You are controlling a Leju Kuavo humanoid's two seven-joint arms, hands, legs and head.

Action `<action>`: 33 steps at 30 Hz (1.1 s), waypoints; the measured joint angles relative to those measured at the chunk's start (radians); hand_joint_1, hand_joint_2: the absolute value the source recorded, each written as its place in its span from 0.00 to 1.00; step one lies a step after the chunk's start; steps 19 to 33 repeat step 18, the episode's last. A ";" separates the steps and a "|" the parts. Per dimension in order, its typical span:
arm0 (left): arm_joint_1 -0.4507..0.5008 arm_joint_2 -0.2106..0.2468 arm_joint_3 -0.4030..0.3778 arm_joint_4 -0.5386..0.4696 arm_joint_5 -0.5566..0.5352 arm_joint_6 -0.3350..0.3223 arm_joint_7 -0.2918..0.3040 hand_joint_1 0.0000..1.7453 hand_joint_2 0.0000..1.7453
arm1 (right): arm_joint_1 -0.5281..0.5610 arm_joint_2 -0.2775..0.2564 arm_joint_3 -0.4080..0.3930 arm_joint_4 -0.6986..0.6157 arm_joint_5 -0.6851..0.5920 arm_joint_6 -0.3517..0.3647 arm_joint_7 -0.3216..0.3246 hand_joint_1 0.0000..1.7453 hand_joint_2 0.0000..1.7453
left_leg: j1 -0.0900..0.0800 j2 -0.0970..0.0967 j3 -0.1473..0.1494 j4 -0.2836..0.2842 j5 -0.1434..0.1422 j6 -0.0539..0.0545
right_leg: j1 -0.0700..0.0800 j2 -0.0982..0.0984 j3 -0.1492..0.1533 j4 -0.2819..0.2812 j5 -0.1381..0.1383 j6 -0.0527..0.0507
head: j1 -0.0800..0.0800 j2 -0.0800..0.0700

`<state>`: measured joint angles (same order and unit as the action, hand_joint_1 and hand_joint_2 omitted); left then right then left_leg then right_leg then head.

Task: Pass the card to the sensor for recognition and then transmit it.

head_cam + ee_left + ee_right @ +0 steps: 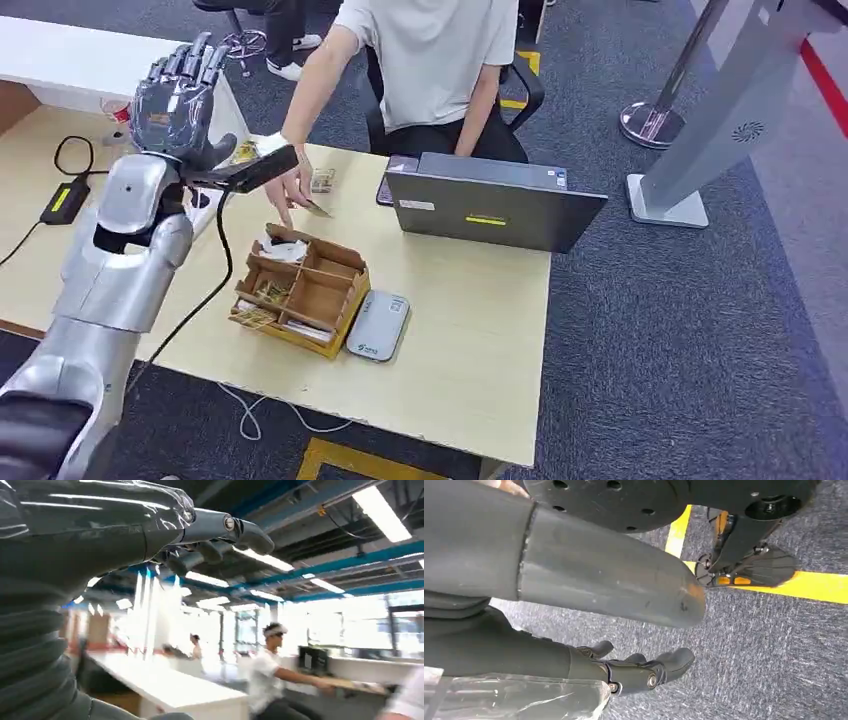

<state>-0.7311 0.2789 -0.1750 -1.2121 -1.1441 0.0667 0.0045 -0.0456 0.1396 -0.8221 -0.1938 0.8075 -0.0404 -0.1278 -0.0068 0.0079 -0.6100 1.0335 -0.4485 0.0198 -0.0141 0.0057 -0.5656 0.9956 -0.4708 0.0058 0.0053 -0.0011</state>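
Left robot hand (178,100): raised, fingers spread, empty | right robot hand (639,672): hanging, loosely curled, empty | card (318,210): in person's hand (290,188), likely thin, stiff, light; pinch by edge.

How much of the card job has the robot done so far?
It looks near the end. The left robot hand is raised with fingers spread and holds nothing. A person's hand holds a card above the table, so the handover seems made or underway. Whether the grey sensor beside the wooden organizer read it cannot be told. The right robot hand hangs over the carpet.
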 joint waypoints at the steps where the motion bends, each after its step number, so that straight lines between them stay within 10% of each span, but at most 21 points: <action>1: 0.051 0.017 0.023 -0.060 0.118 -0.022 -0.039 0.00 1.00 | 0.000 0.001 -0.009 0.000 -0.013 -0.004 -0.005 0.00 0.00 | 0.000 0.003 0.001 0.000 -0.002 -0.001 | 0.000 0.003 -0.001 0.000 0.000 0.000 | 0.000 0.000; 7: 0.455 0.123 0.335 -0.391 0.706 -0.113 -0.262 0.00 1.00 | 0.015 0.005 -0.071 0.000 -0.056 -0.014 -0.020 0.00 0.00 | 0.000 0.016 0.005 -0.002 -0.008 -0.006 | 0.000 0.016 -0.001 0.000 -0.004 -0.004 | -0.001 0.000; 15: 0.482 0.126 0.361 -0.403 0.734 -0.122 -0.276 0.00 1.00 | 0.016 0.005 -0.074 0.000 -0.057 -0.015 -0.020 0.00 0.00 | 0.000 0.016 0.006 -0.002 -0.008 -0.007 | 0.000 0.016 -0.002 0.000 -0.004 -0.005 | -0.001 0.000; 17: 0.645 0.128 0.604 -0.460 0.933 -0.213 -0.371 0.00 1.00 | 0.022 0.005 -0.097 0.000 -0.061 -0.027 -0.019 0.00 0.00 | 0.002 0.016 0.005 -0.003 -0.009 -0.007 | 0.000 0.017 -0.002 0.000 -0.008 -0.007 | -0.003 0.000; 18: 0.727 0.089 0.900 -0.442 1.089 -0.411 -0.431 0.00 1.00 | 0.023 0.005 -0.121 0.000 -0.072 -0.026 -0.034 0.00 0.00 | 0.002 0.015 0.004 -0.003 -0.010 -0.007 | 0.001 0.015 -0.002 0.000 -0.010 -0.007 | -0.003 0.000; 33: 0.727 0.089 0.900 -0.442 1.089 -0.411 -0.431 0.00 1.00 | 0.023 0.005 -0.121 0.000 -0.072 -0.026 -0.034 0.00 0.00 | 0.002 0.015 0.004 -0.003 -0.010 -0.007 | 0.001 0.015 -0.002 0.000 -0.010 -0.007 | -0.003 0.000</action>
